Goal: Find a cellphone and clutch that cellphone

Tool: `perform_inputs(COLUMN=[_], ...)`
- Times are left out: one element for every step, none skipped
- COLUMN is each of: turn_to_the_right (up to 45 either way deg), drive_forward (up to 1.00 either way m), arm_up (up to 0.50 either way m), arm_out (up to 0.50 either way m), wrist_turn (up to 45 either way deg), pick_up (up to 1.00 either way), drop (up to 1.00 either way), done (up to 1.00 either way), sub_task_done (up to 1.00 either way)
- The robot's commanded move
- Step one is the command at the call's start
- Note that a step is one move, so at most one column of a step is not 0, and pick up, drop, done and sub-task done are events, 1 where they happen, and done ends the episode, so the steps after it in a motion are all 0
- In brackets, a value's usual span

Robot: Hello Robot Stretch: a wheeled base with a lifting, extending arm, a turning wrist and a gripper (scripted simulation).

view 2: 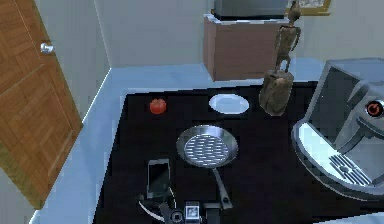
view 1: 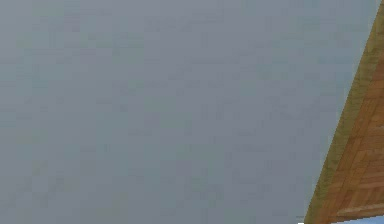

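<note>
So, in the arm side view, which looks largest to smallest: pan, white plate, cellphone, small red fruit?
1. pan
2. white plate and cellphone: they look alike, and the cellphone is nearer the camera, so I do not rank them
3. small red fruit

Black table (view 2: pixel 270 190) w/ a bunch of stuff on it. Cellphone (view 2: pixel 158 176) lies flat near the front edge, and a frying pan (view 2: pixel 208 148) sits just beside it, handle pointing twd the front. Farther back are a small red round thing (view 2: pixel 158 106) and a white plate (view 2: pixel 229 103), apart from each other. Wooden statue (view 2: pixel 280 75) stands upright at the back, and a coffee machine (view 2: pixel 345 125) is on the arm side view's right.
</note>
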Motion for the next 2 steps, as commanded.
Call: perform_inputs(turn_to_the_right=[0.0, 0.0], drive_forward=[0.0, 0.0], arm_up=[0.1, 0.0], arm_out=[0.0, 0.0], wrist_turn=[0.0, 0.0], pick_up=[0.0, 0.0], drop=[0.0, 0.0], done=[0.0, 1.0], sub_task_done=[0.0, 0.0])
